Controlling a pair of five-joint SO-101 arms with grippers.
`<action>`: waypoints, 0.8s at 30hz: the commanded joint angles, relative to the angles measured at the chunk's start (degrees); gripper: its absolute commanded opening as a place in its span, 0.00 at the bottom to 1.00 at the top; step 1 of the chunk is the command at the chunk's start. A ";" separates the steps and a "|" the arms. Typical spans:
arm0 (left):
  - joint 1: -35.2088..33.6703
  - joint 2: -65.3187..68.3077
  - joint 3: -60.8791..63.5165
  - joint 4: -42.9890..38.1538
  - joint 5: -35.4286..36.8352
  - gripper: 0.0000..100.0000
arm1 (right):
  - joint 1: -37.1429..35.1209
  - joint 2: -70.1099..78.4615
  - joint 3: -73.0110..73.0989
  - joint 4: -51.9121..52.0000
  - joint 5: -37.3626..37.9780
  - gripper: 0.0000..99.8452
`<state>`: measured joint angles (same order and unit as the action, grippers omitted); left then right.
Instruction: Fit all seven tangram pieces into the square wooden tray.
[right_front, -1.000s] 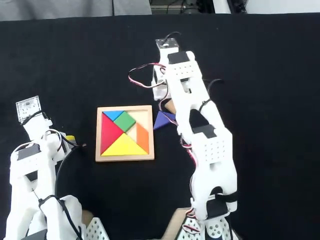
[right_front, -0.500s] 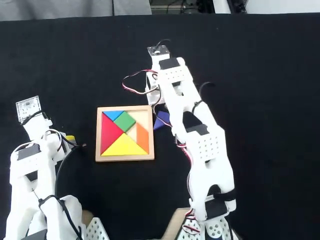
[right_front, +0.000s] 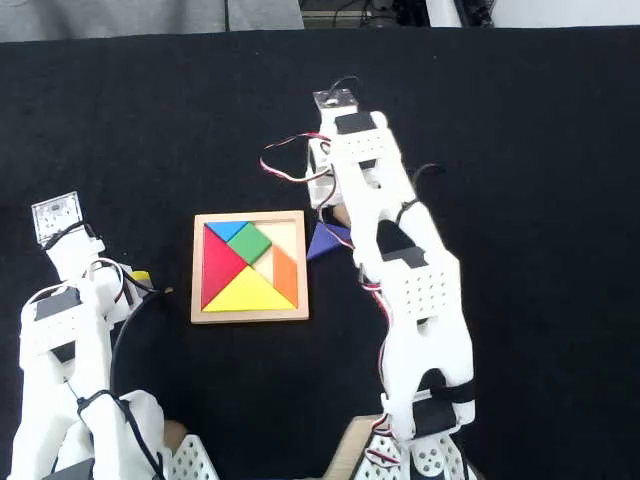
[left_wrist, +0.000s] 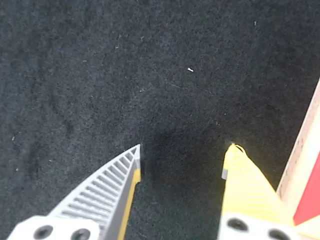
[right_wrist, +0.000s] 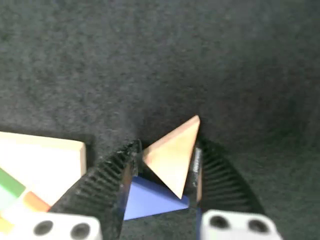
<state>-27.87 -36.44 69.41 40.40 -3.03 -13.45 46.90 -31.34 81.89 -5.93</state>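
The right claw (right_wrist: 166, 150) is clamped on a tan triangle (right_wrist: 172, 157) just outside the wooden tray (right_front: 249, 316), with a blue triangle (right_wrist: 150, 199) beside it on the black bench (right_front: 520, 150). Five coloured pieces (right_front: 245, 290) lie in the tray. The left claw (left_wrist: 182, 157) hangs with its fingers apart over the bench, near the tray's opposite edge.

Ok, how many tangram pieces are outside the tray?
2: a wooden triangle held by the right gripper, and a blue triangle on the cloth beside the tray. None seems hidden.
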 joint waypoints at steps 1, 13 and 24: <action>0.84 -1.05 -0.22 -1.05 0.62 0.26 | 0.53 -0.75 -0.75 0.97 -0.18 0.14; 0.84 -1.05 -0.22 -1.05 0.62 0.26 | -3.34 -14.90 -7.78 16.00 -0.62 0.14; 0.84 -0.97 -0.22 -1.05 0.62 0.26 | -18.02 -30.81 8.13 17.23 -8.35 0.14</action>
<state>-27.87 -36.44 69.41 40.40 -3.03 -25.32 20.97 -30.02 98.95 -8.04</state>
